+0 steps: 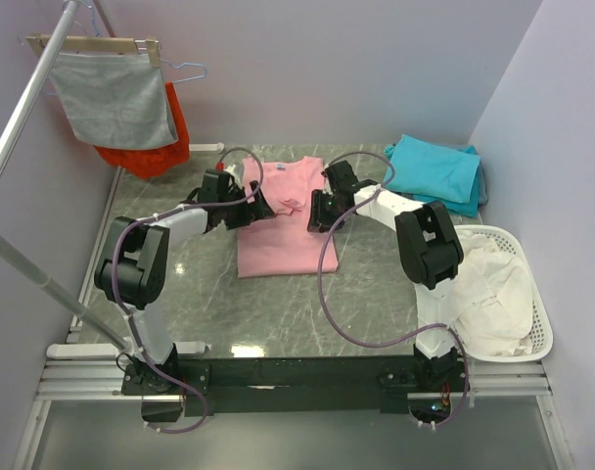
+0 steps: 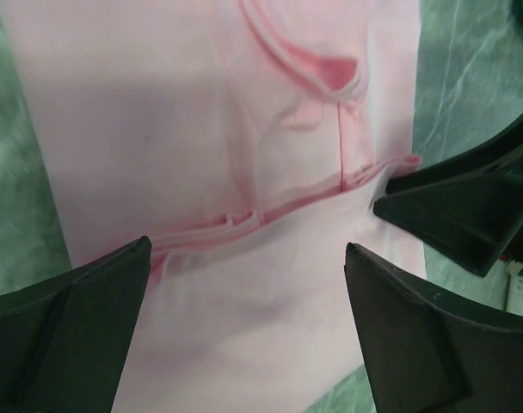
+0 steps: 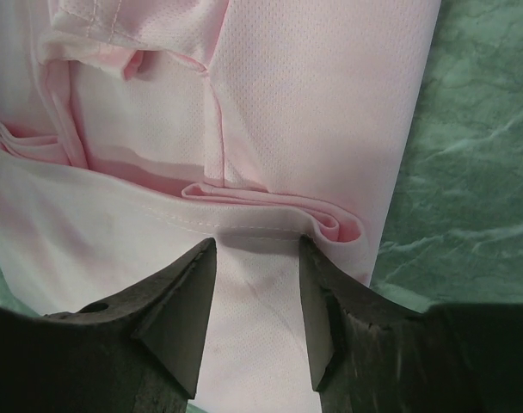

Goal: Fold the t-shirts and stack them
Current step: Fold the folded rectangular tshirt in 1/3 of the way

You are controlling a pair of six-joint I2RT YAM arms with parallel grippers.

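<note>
Your left hand (image 2: pixel 249 249) hangs wide open and empty over the part-folded pink t-shirt (image 1: pixel 278 245) mid-worktop (image 1: pixel 209 294). Your right hand (image 3: pixel 257 241) is half open, gripping nothing. The next move is likely to pinch both edges, fold, then stack it by the teal t-shirts (image 1: pixel 434 171).

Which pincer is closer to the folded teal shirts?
Right. The right pincer is over the pink shirt edge facing the teal shirts; the left pincer is over the opposite edge.
</note>
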